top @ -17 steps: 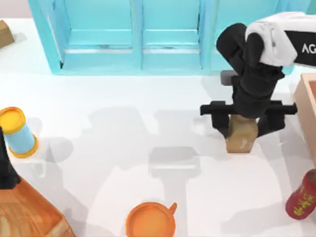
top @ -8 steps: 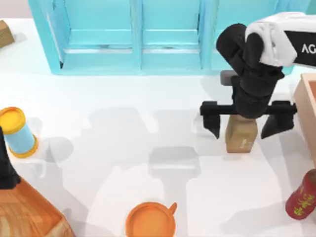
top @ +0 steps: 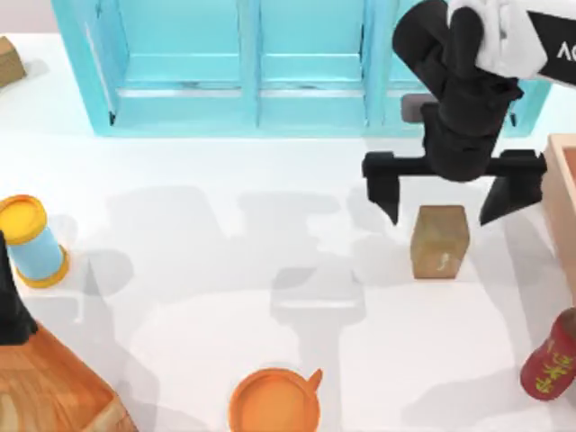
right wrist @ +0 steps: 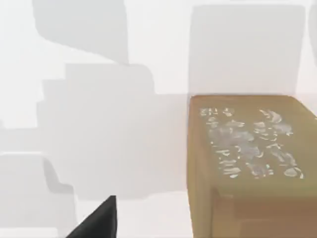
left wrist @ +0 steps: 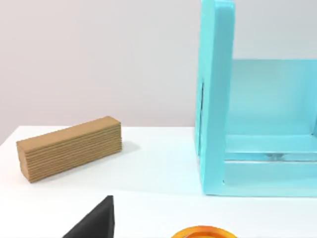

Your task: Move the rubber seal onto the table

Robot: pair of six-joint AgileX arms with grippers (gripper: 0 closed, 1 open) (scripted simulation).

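Note:
The rubber seal (top: 439, 241) is a small tan block with a pale squiggle on its front. It stands upright and alone on the white table (top: 225, 261), right of centre. My right gripper (top: 445, 196) hovers just above and behind it, open, its black fingers (top: 385, 191) spread wider than the block and not touching it. The right wrist view looks down on the seal's speckled top (right wrist: 247, 144), beside one fingertip (right wrist: 96, 224). My left arm (top: 9, 301) stays parked at the lower left.
A turquoise shelf unit (top: 243, 72) runs along the back. A light-wood crate (top: 562, 193) and a red bottle (top: 551, 360) stand at the right edge. An orange cup (top: 274, 403) sits at the front, a blue can (top: 31, 241) at the left, a cardboard block (left wrist: 69, 148) at the back left.
My right gripper opened and let go of the seal, then lifted and drew back toward the shelf. The seal now stands free on the table.

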